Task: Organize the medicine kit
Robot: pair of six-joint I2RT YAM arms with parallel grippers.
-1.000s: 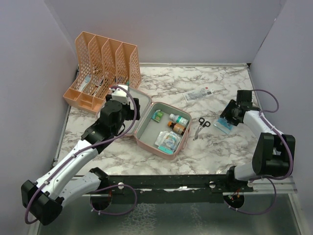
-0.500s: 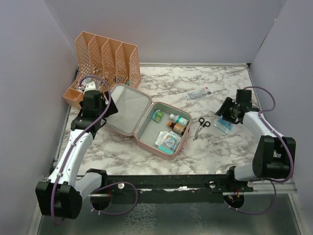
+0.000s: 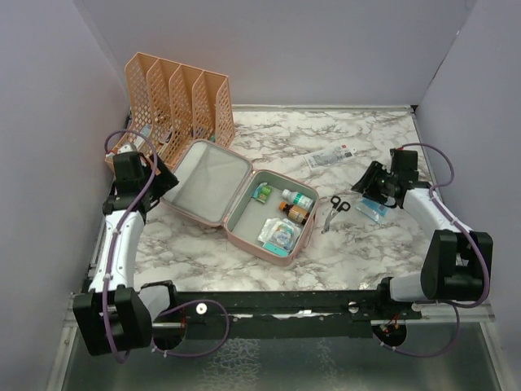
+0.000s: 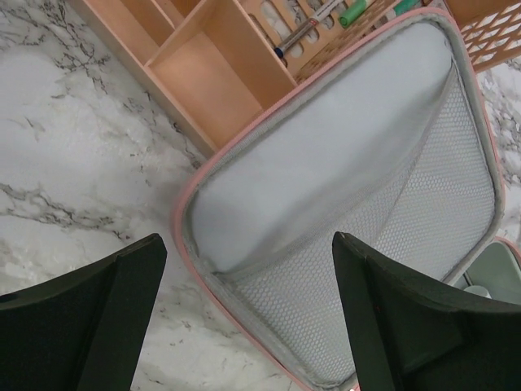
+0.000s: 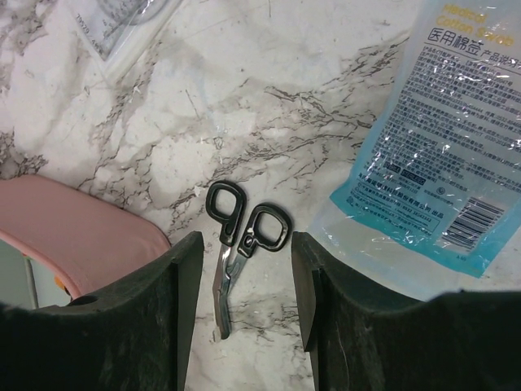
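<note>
The pink medicine kit (image 3: 286,249) lies open mid-table, lid (image 3: 207,181) with mesh pocket tilted back to the left. Its base holds small bottles (image 3: 297,199) and a packet (image 3: 278,235). My left gripper (image 3: 155,175) is open and empty beside the lid's left edge; the lid lining (image 4: 326,155) fills much of the left wrist view. My right gripper (image 3: 368,184) is open and empty above black-handled scissors (image 5: 240,240), which lie on the marble just right of the kit (image 5: 73,244). A blue cotton-swab packet (image 5: 444,138) lies to the right of the scissors.
An orange perforated file rack (image 3: 175,106) stands at the back left, close behind the lid, with pens in it (image 4: 313,24). A clear flat packet (image 3: 330,155) lies at the back centre. Walls close in on the left, back and right.
My left arm has swung out to the left, away from the kit lid. My right gripper has shifted slightly left toward the scissors.
</note>
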